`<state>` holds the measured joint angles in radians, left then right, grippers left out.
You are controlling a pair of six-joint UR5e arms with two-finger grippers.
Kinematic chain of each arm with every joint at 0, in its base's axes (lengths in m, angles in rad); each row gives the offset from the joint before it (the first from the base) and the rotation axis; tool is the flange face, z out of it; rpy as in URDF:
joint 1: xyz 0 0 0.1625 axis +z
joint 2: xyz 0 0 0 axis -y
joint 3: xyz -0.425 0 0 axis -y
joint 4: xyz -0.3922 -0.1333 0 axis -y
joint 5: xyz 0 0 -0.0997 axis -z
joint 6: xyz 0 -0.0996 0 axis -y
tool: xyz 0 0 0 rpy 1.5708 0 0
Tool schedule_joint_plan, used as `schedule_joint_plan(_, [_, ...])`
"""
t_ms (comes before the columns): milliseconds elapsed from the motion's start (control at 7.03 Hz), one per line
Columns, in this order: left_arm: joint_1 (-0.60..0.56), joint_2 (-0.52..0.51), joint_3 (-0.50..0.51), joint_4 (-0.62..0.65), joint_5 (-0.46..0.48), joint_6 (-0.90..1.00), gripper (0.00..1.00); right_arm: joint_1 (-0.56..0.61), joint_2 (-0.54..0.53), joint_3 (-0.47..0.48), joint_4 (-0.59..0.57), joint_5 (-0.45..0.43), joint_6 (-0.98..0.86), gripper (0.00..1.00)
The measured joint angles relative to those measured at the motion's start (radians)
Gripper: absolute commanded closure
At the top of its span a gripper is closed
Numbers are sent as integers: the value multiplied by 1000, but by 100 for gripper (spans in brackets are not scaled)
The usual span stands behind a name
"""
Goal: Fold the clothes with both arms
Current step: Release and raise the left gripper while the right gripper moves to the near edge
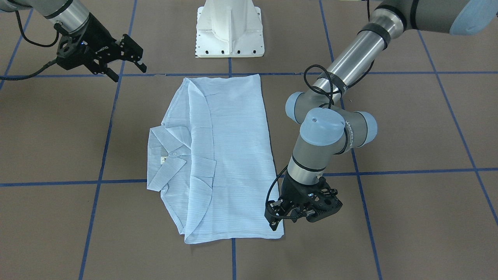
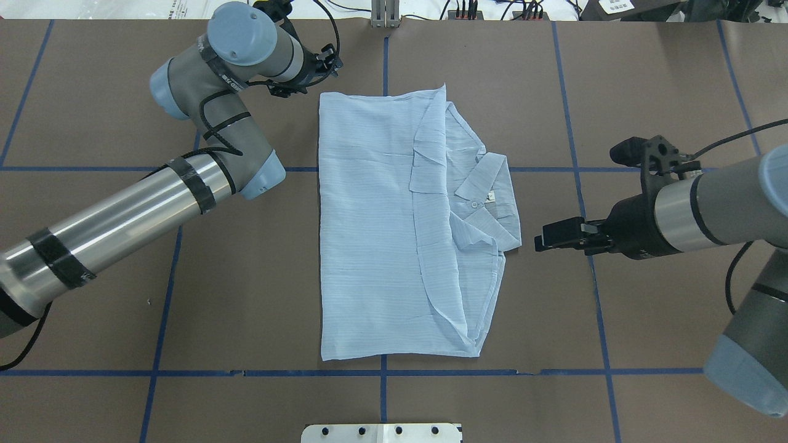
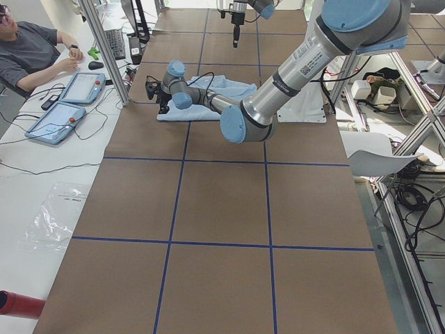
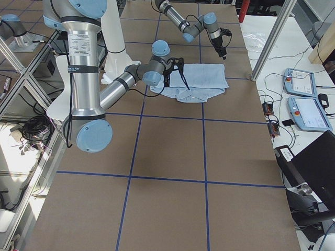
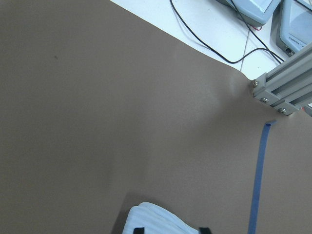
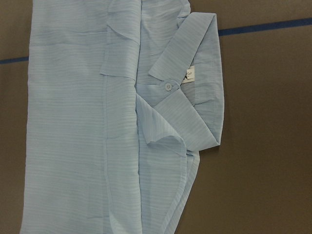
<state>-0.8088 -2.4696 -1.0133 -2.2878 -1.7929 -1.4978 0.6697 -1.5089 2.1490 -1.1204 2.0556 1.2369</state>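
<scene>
— Brown table [image 2: 646,74] with blue tape lines [image 2: 578,154] fills my screens. Where do you have the shirt [image 2: 369,234]?

— I see it flat in the middle, folded into a long rectangle. Its long axis runs straight out from the robot's base toward the operators' side. The collar [image 2: 489,178] points to the robot's right, on that long edge, with one button [image 6: 168,87] showing.

— And the left gripper [image 1: 275,222]?

— I have it down at the shirt's far left corner. On its wrist camera the fingers are opening just above the edge of the cloth.

— The right gripper [image 1: 129,73]?

— I see it above the table just beside the collar, apart from the cloth, fingers spread, holding nothing.
</scene>
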Motion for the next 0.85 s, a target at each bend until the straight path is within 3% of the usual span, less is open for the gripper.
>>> schedule_joint_plan(427, [-11,172,-312,159,-52,44,0,-129,122,-99,-29,-173,-6,0])
schedule_joint_plan(854, [-9,314,-559,235,-90,65,0,-282,308,-160,-270,-404,-39,0])
